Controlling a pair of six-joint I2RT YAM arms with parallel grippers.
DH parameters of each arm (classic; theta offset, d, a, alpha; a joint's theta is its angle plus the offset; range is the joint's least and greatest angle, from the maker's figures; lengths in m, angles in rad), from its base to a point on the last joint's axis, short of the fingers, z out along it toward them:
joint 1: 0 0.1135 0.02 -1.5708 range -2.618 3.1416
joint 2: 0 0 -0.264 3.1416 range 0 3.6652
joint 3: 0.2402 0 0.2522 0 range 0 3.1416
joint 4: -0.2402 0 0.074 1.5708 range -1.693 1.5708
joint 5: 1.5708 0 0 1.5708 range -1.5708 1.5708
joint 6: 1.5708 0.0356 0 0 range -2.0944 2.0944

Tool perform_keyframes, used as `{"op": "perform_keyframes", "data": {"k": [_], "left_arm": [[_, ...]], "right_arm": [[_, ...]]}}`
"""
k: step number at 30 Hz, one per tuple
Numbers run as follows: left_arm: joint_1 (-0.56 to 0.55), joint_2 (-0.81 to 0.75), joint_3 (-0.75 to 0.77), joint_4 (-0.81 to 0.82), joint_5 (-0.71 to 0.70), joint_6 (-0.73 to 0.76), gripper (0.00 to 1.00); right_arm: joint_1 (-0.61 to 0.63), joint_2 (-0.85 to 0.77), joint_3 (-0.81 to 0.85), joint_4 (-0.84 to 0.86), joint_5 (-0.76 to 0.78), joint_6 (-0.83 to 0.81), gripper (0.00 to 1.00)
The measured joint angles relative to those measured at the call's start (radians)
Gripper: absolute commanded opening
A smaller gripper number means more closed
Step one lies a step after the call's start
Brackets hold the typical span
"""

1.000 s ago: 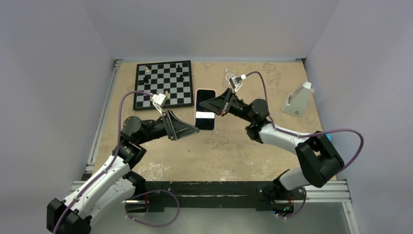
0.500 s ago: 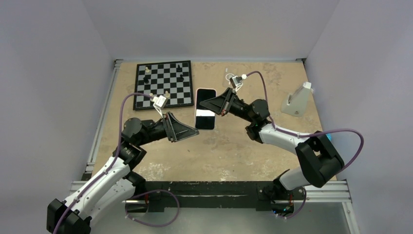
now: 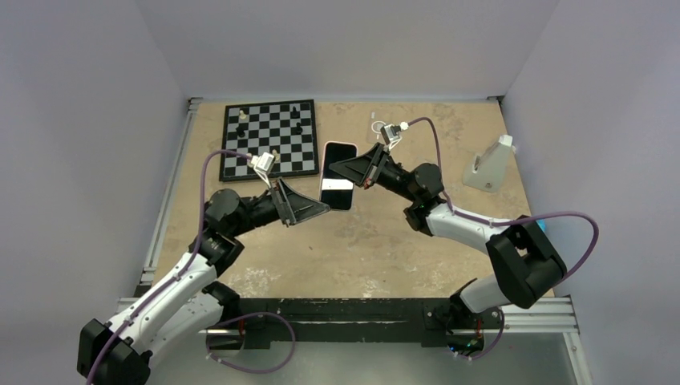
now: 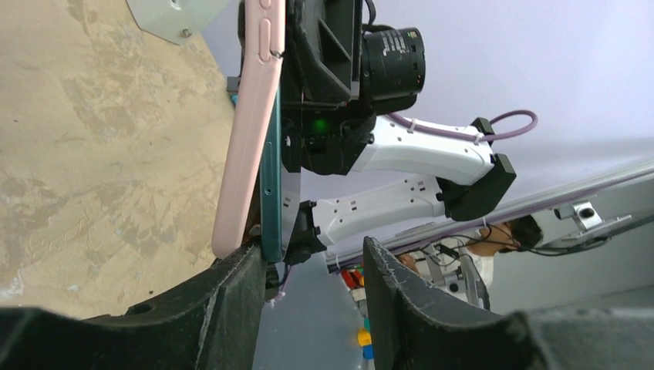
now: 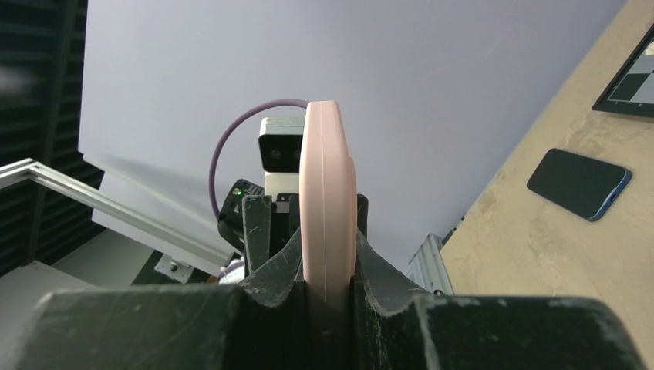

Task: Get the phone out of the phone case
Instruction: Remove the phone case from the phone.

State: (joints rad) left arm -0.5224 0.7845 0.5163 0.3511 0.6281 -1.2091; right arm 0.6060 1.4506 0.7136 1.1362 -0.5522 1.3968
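The phone (image 3: 337, 172) is held off the table, screen up, near the chessboard. My right gripper (image 3: 346, 169) is shut on its right long side. In the right wrist view the phone's pink edge (image 5: 327, 177) stands clamped between the two fingers (image 5: 271, 254). My left gripper (image 3: 324, 210) is open at the phone's near end. In the left wrist view the pink rim (image 4: 248, 131) ends at the left finger (image 4: 231, 297), with a dark teal strip (image 4: 270, 193) along its screen side. I cannot tell the clear phone case apart from the pink rim.
A chessboard (image 3: 269, 138) with several pieces lies at the back left. A grey stand (image 3: 488, 167) sits at the back right. A black phone with a blue rim (image 5: 578, 183) lies on the table. A small white ring-like mark (image 3: 377, 125) lies behind the right wrist.
The phone and my right gripper have barely moved. My left gripper has moved a little, staying open at the near end.
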Motion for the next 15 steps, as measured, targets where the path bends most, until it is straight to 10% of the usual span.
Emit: {"op": "perform_keyframes", "data": {"k": [15], "left_arm": [[-0.006,0.113,0.056,-0.001,-0.087,0.045,0.24]], "right_arm": [[0.005,0.019,0.0,-0.001,0.019,-0.011,0.0]]}}
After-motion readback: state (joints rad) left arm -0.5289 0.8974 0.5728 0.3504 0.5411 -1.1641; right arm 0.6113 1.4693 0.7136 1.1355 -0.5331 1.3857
